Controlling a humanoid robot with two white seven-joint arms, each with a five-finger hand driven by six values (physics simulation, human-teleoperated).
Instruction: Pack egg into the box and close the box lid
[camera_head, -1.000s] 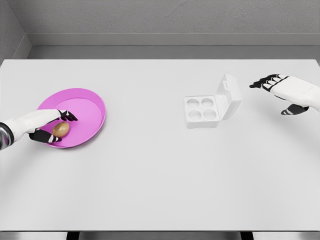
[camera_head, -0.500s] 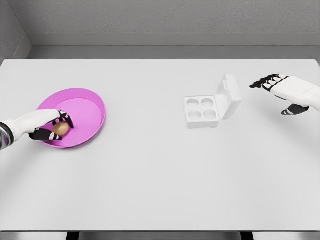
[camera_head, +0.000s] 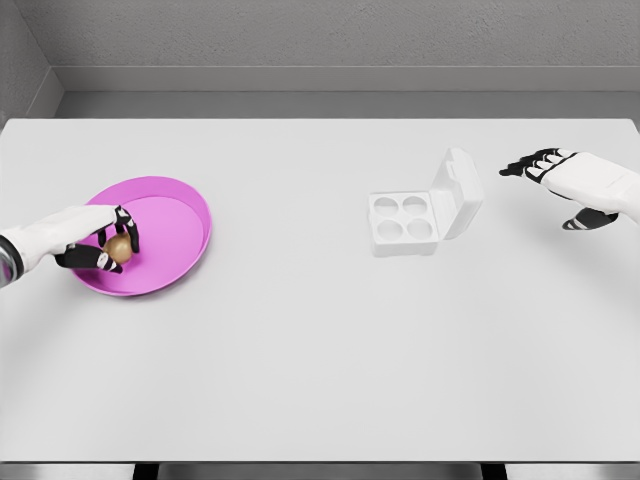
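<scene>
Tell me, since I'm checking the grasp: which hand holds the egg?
The left hand, fingers curled around the egg over the pink plate; the right hand hovers open, empty.

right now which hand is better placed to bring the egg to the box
Left. The left hand is curled around the egg in the pink plate; the right hand hovers open beyond the open box.

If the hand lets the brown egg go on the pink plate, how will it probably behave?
The egg is rounded and smooth, so it would likely roll, though the pink plate has a raised rim that should stop it. It may slip inside the left hand, whose fingers curl around it. Its shell is probably fragile.
</scene>
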